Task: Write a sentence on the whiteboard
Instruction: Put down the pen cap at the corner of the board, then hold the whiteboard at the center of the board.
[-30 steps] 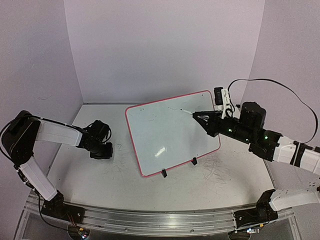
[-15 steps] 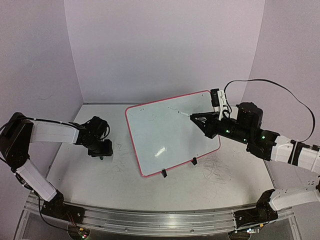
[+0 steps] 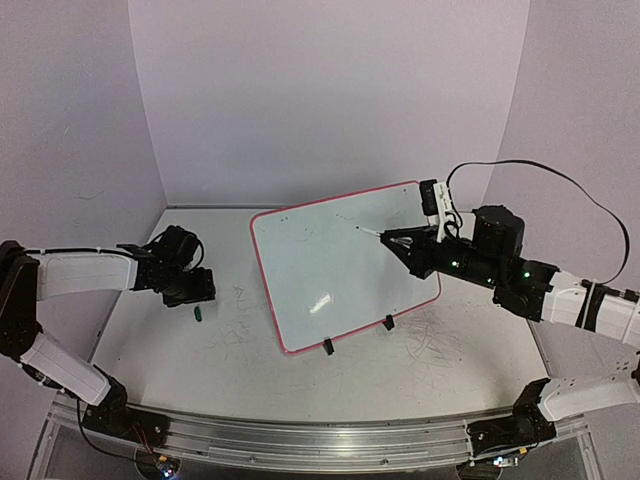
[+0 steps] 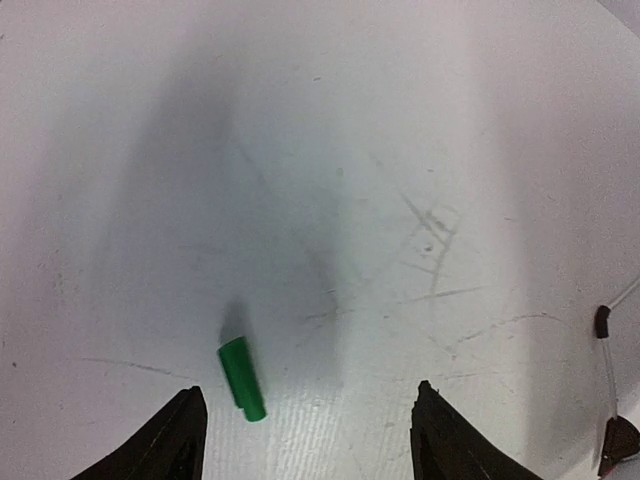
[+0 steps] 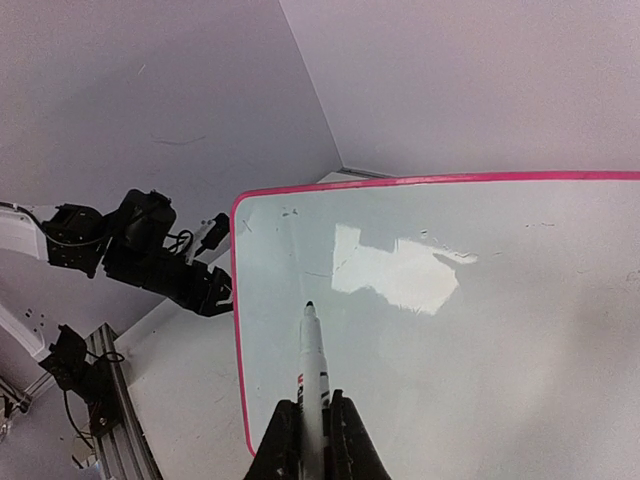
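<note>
The whiteboard [image 3: 345, 265] is glossy in a plastic-looking frame [image 5: 240, 330], the table [image 3: 240, 350] matt and scuffed, the green cap [image 4: 242, 378] and white marker [image 5: 313, 360] smooth plastic, the rail [image 3: 300, 440] brushed metal

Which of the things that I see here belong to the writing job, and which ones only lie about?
For the job:
- whiteboard, no green sentence on it yet
- marker, uncapped, gripped in the right fingers

Lying about:
- green cap on the table, below the open left fingers
- grey scribbles on the table
</note>
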